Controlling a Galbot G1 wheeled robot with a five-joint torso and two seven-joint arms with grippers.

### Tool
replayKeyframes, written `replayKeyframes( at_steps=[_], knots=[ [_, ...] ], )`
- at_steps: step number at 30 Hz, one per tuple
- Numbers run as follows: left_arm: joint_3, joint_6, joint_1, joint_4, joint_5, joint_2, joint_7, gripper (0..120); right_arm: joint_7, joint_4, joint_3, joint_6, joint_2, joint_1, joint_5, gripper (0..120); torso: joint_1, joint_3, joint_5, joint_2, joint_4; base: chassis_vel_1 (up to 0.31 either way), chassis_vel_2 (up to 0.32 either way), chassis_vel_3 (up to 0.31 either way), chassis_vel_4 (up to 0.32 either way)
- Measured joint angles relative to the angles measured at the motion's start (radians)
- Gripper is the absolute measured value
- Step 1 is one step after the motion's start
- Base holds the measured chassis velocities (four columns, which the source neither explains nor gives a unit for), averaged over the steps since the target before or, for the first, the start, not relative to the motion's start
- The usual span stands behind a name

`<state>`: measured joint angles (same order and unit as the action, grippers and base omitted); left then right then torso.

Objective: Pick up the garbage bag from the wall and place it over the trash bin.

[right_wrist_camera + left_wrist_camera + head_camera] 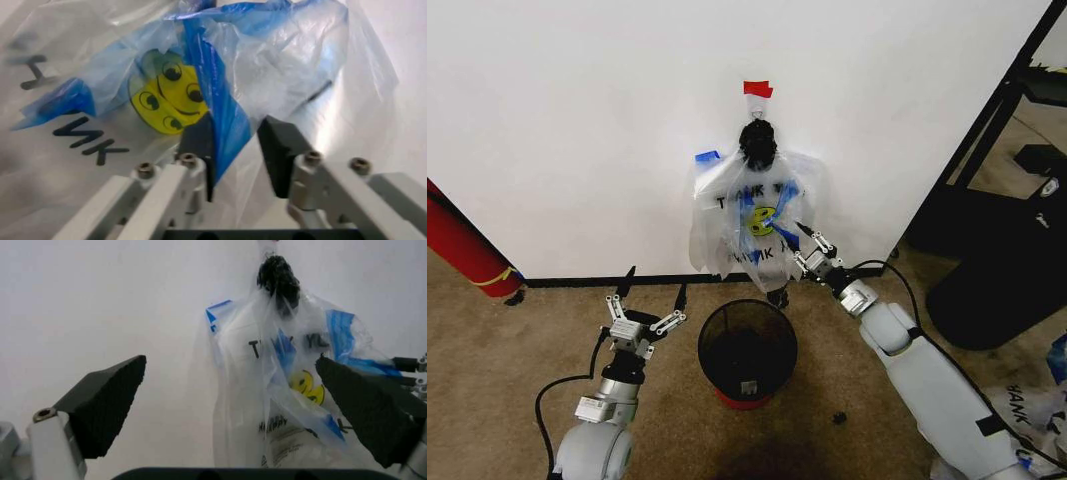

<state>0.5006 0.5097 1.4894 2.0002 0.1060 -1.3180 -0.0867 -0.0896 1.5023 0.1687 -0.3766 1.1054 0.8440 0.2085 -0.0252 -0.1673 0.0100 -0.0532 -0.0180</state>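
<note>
Bag [220, 75] fold between right claw [235, 145] fingers.

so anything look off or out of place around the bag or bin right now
Nothing is spilled or broken. The garbage bag hangs crumpled and bunched from the wall, above the upright trash bin. The right gripper has a blue fold between its fingers; the left gripper waits open beside the bin.

Right hand [806, 243] raised forward, fingers apparently nearly closed, left hand [653, 287] raised too, spread wide
</note>
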Motion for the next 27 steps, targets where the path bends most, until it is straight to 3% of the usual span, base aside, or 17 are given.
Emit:
replayKeyframes(
  at_steps=[6, 14, 19, 20, 22, 27],
  knots=[
    [-0.001, 0.0, -0.013, 0.0, -0.001, 0.005, 0.005, 100, 0.023, 0.064, 0.01, 0.013, -0.009, 0.079, -0.191, 0, 0.0, 0.0, 0.0, 0.0, -0.0001, 0.0, 0.0, 0.0, 0.0],
    [-0.035, -0.019, -0.085, -0.003, -0.001, 0.05, 0.042, 100, 0.063, 0.21, 0.026, 0.024, -0.002, 0.166, -0.521, 0, 0.0, 0.0, 0.0001, 0.0, -0.0001, 0.0, 0.0, 0.0, 0.0],
    [-0.143, -0.067, -0.213, -0.022, -0.064, 0.171, -0.001, 100, 0.072, 0.313, 0.043, 0.049, 0.014, 0.205, -0.74, 0, 0.0, 0.0, 0.0002, 0.0, 0.0001, 0.0, 0.0, 0.0, 0.0],
    [-0.143, -0.067, -0.213, -0.022, -0.064, 0.171, -0.001, 100, 0.072, 0.313, 0.043, 0.049, 0.014, 0.205, -0.74, 0, 0.0, 0.0, 0.0002, 0.0, 0.0001, 0.0, 0.0, 0.0, 0.0],
    [-0.21, -0.101, -0.293, -0.036, -0.07, 0.24, -0.019, 100, 0.066, 0.326, 0.051, 0.049, 0.019, 0.218, -0.766, 0, 0.0, 0.0, 0.0002, 0.0, -0.0002, 0.0, 0.0, 0.0, 0.0],
    [-0.426, -0.184, -0.54, -0.123, -0.073, 0.355, -0.024, 100, 0.032, 0.321, 0.06, 0.03, 0.034, 0.24, -0.766, 0, 0.0, 0.0, 0.0001, 0.0, -0.0005, 0.0, 0.0, 0.0, 0.0]
  ],
)
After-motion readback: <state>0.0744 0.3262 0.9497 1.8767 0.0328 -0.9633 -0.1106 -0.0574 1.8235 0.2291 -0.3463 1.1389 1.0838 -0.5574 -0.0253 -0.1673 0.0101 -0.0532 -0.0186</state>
